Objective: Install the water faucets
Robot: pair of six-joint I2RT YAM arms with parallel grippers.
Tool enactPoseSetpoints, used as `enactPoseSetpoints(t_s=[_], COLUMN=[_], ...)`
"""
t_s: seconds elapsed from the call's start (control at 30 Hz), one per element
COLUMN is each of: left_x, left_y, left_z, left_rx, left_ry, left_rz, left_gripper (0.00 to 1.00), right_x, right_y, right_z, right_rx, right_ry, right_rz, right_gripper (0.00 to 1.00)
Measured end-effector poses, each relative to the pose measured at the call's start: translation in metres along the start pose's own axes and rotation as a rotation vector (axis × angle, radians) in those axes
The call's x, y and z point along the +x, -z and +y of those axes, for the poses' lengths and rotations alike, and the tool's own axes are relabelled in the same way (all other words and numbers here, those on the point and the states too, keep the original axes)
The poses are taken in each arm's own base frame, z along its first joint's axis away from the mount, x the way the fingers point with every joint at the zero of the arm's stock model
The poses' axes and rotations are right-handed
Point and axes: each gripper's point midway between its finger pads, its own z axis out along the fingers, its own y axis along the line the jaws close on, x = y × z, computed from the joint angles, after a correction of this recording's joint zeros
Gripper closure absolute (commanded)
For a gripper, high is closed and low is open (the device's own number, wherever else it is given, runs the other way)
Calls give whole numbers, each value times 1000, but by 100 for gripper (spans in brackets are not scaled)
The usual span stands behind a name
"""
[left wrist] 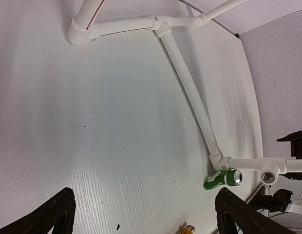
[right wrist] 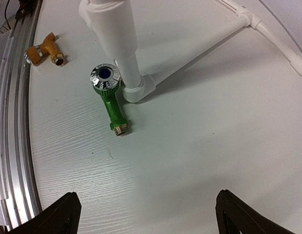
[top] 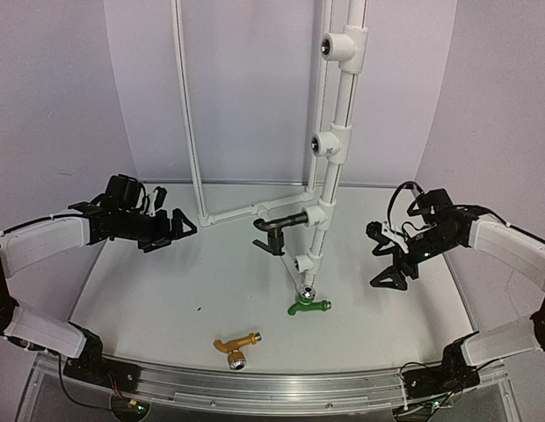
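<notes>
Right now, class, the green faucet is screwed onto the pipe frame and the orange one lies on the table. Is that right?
No. The right wrist view shows the green faucet lying loose on the table, threaded end free, beside the pipe frame. The orange faucet does lie on the table.

Robotics lab bench, plain curved backdrop, aluminium base rail, white pipe rig
</notes>
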Motion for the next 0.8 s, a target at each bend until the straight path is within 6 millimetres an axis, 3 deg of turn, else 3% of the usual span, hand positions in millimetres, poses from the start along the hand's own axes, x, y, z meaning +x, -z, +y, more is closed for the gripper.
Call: enactPoseSetpoints(t_s=[0.13, 0.5, 0.8], left_x=[-3, -9, -14], left_y=[1, 1, 3], left_z=[-6, -12, -18], left_rx=[27, 54, 62], left_ry=[13, 55, 60], left_rz=[-11, -32, -41], left_gripper=[0, 0, 0], right_x=[12, 24, 24], right_y=[-15, -61, -105], right_z=[16, 42, 63], right_rx=[-42, -107, -148], right_ry=[77, 314, 462], right_rz=[32, 67, 104], right_gripper=[4, 34, 42])
